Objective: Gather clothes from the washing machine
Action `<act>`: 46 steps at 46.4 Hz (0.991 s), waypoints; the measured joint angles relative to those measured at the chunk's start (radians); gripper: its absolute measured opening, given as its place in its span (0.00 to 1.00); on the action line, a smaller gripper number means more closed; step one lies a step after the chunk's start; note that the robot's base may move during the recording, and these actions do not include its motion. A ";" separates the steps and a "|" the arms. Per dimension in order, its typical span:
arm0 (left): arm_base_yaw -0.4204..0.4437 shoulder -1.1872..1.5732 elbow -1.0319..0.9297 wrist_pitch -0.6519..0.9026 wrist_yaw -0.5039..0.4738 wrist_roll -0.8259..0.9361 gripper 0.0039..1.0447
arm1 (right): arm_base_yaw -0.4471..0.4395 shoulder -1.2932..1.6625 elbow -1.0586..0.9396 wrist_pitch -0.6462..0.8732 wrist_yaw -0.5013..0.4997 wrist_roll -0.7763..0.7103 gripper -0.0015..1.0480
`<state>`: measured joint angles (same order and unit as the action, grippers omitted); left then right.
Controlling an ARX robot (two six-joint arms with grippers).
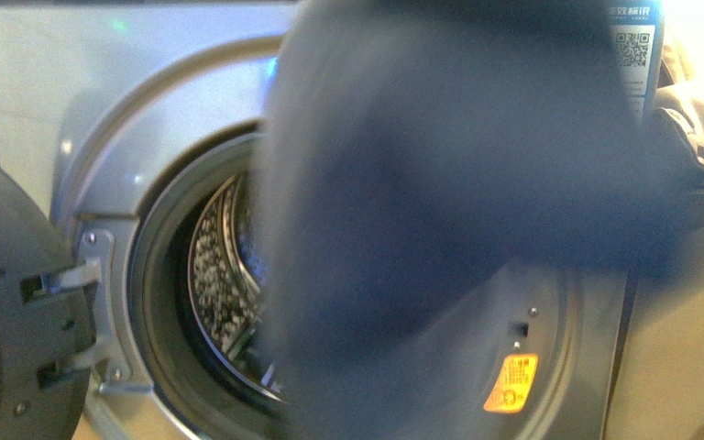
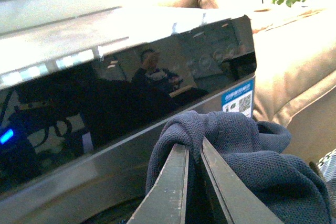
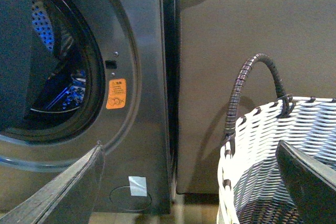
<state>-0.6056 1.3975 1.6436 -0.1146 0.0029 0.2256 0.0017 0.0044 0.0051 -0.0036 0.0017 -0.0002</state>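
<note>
Navy knit cloth, the clothes, sits pinched in the left gripper, jaws nearly together on a bunched fold w/ the rest spilling down over both fingers. Judging by the drape it's soft, limp and prob. light; the open mesh should give decent friction, so a pinch on a thick gather like this one looks adequate, though a single thin layer could slip. Wet or dry: can't tell.

The garment hangs outside the washing machine, up by the front edge of the black control panel. In the front view it's a blurred dark mass over the right part of the drum mouth. Can't tell whether its lower end trails inside.

The right gripper is spread wide, holding nothing, low beside the machine's right side near the woven basket.

Obstacles: the door stands swung open at left, and the basket's handle arches above its rim, where a trailing hem could catch. A beige sofa lies beyond the machine's right edge.
</note>
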 joint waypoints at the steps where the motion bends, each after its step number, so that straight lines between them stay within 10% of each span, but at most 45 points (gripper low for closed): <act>1: -0.005 0.008 0.034 -0.021 0.002 0.003 0.05 | 0.000 0.000 0.000 0.000 0.000 0.000 0.93; 25: -0.085 0.389 0.980 -0.564 -0.081 0.089 0.05 | 0.000 0.000 0.000 0.000 0.000 0.000 0.93; 46: -0.115 0.486 1.064 -0.671 -0.082 0.089 0.05 | 0.000 0.000 0.000 0.000 0.000 0.000 0.93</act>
<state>-0.7208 1.8839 2.7075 -0.7853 -0.0792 0.3145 0.0017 0.0044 0.0051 -0.0036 0.0017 -0.0002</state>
